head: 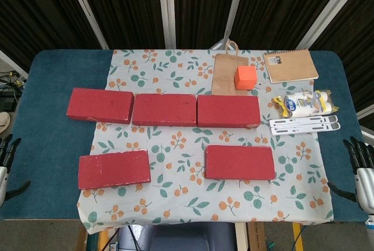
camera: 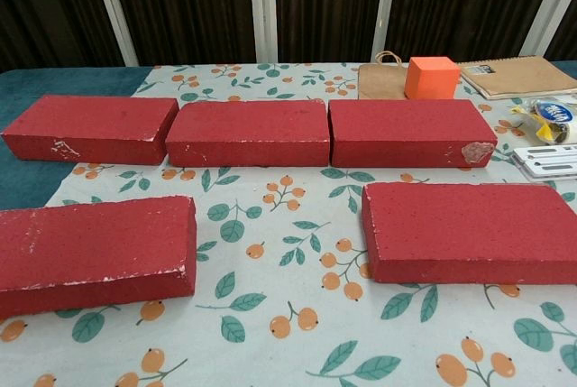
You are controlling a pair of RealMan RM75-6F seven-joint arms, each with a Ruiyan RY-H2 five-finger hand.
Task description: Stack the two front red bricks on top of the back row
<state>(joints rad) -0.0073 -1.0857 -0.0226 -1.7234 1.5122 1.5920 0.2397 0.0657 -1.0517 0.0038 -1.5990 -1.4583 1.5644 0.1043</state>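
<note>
Blue table [head: 52,145] bearing a floral cloth [head: 175,145], a spiral notebook [head: 290,65] and 2 white strips [head: 304,125].

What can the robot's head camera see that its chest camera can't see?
Only the head view shows the left hand and right hand, both holding nothing at the table's side edges, and the whole blue table.

Only the chest view shows the chipped corner on the right back brick, plus the bricks' front faces.

Both show the three back bricks, the front left brick, the front right brick, the orange cube, the paper bag and the notebook.
</note>
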